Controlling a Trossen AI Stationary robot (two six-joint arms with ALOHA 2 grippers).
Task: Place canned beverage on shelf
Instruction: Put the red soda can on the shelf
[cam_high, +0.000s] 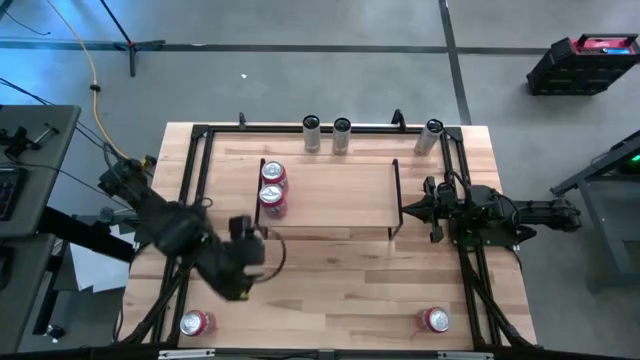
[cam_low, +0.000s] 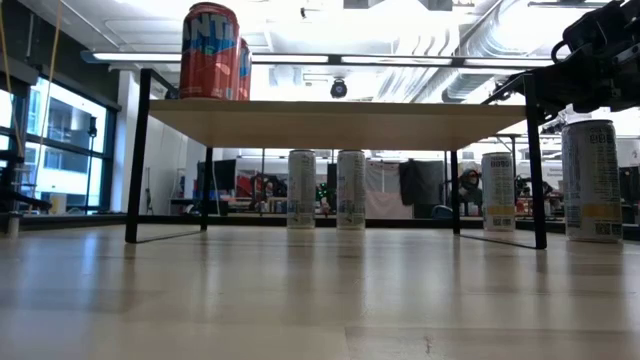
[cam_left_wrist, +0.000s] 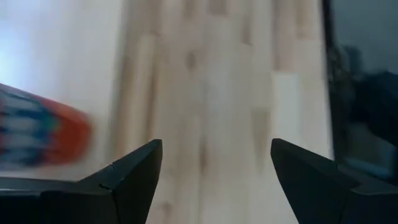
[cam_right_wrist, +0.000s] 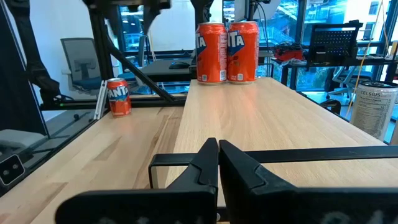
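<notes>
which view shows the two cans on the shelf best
The right wrist view: the two orange cans stand upright, side by side on the shelf, labels readable. The high view shows only their tops; the low view sees one mostly hiding the other. The left wrist view misses them.

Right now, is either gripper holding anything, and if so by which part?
Nothing is held. The left gripper is open over bare table near an orange can. The right gripper is shut on nothing at the shelf end.

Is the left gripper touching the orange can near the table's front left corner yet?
Apart. The high view shows the left gripper over bare table, with a clear gap to the orange can.
</notes>
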